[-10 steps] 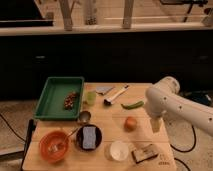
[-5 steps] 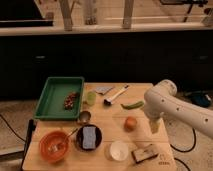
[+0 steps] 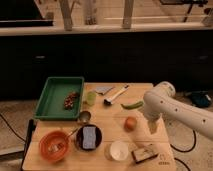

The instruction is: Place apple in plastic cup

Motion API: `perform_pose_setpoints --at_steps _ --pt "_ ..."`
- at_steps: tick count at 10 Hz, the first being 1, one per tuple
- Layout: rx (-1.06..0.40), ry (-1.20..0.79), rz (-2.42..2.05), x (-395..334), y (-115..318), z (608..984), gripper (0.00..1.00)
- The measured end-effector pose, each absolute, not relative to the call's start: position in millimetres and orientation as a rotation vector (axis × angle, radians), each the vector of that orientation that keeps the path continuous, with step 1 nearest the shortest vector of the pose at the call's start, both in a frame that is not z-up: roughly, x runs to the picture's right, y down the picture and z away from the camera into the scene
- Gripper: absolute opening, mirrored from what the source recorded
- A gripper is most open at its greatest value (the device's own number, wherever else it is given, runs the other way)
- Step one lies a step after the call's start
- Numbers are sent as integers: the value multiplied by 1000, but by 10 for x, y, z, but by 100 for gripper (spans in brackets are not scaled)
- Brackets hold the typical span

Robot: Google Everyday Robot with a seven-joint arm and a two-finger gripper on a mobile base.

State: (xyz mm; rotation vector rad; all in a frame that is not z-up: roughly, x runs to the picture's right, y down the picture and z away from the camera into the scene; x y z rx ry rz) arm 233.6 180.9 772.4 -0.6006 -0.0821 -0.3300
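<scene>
Over the right side of the light wooden table (image 3: 107,120), the white robot arm (image 3: 175,109) is extending in from the right edge, bending at a rounded joint and pointing its forearm straight down. Its gripper (image 3: 152,128) is hanging well above the tabletop with its fingers spread apart and nothing between them. The small round orange-red apple (image 3: 130,123) is lying on the table just to the left of the gripper, near it but not touching. The small translucent light-green plastic cup (image 3: 90,98) is standing upright well apart from the apple, up and to the left, right beside the green rectangular tray (image 3: 50,95), which is holding a brown heap of snacks (image 3: 71,100). Between apple and cup, bare table is showing, while a long green pepper-like vegetable (image 3: 132,105) is lying just behind the apple and a white-handled utensil (image 3: 116,94) is lying diagonally beyond it. A small shiny metal cup (image 3: 84,117) is standing below the plastic cup. Along the front edge, an orange bowl (image 3: 53,145), a dark bowl with a blue sponge (image 3: 89,137), a white round cup (image 3: 119,150) and a small brown box (image 3: 145,154) are sitting in a row.
</scene>
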Motion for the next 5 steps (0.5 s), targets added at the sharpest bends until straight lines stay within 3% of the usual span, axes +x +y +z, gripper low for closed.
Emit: perform_pose_setpoints --at_steps 5 --pt "-593 -130 -358 2277 1837 7867 80"
